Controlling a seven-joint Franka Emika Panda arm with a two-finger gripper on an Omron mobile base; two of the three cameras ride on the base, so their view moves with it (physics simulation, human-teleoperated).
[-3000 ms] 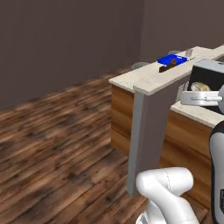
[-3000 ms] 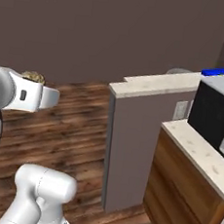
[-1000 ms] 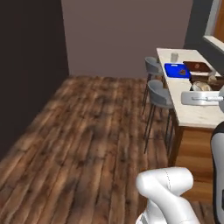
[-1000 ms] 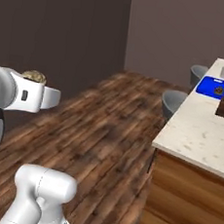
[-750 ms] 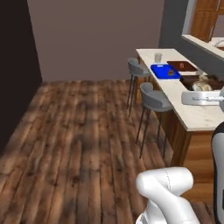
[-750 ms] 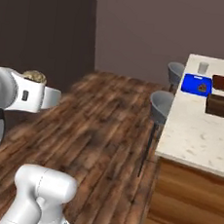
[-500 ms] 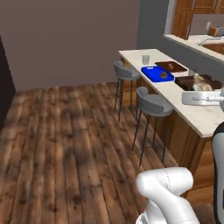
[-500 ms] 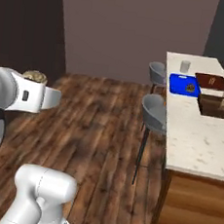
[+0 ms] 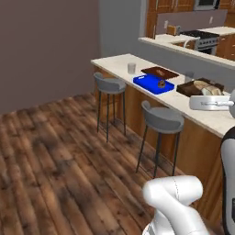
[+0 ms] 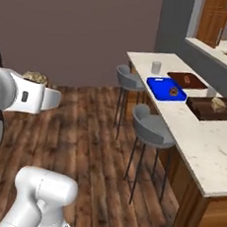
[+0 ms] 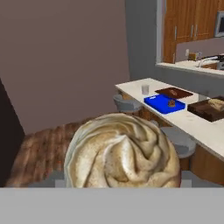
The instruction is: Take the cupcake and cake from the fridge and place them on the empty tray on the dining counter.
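Note:
A round cake [image 11: 122, 153] with swirled cream-and-brown frosting sits close in the hand view, and my gripper [image 10: 35, 83] is shut on it. In the right base view the cake [image 10: 35, 78] rides above the wooden floor, well left of the dining counter [image 10: 183, 128]. On that beige counter lies the blue tray [image 9: 149, 82] [image 10: 160, 88] [image 11: 159, 104]. The small cupcake [image 9: 161, 84] [image 10: 174, 91] [image 11: 171, 103] stands on the tray's near right end. The fridge is out of view.
Two grey stools [image 9: 110, 85] [image 9: 161, 120] stand in front of the counter. On it are a glass [image 9: 131, 68], a flat brown tray [image 9: 159, 72] and a dark raised-rim tray with bread [image 9: 193, 87]. Open wooden floor [image 9: 55, 151] lies left.
The base has turned and driven, so the whole scene has swung: counter, stools and trays now sit nearer and larger. The cake stays in my gripper.

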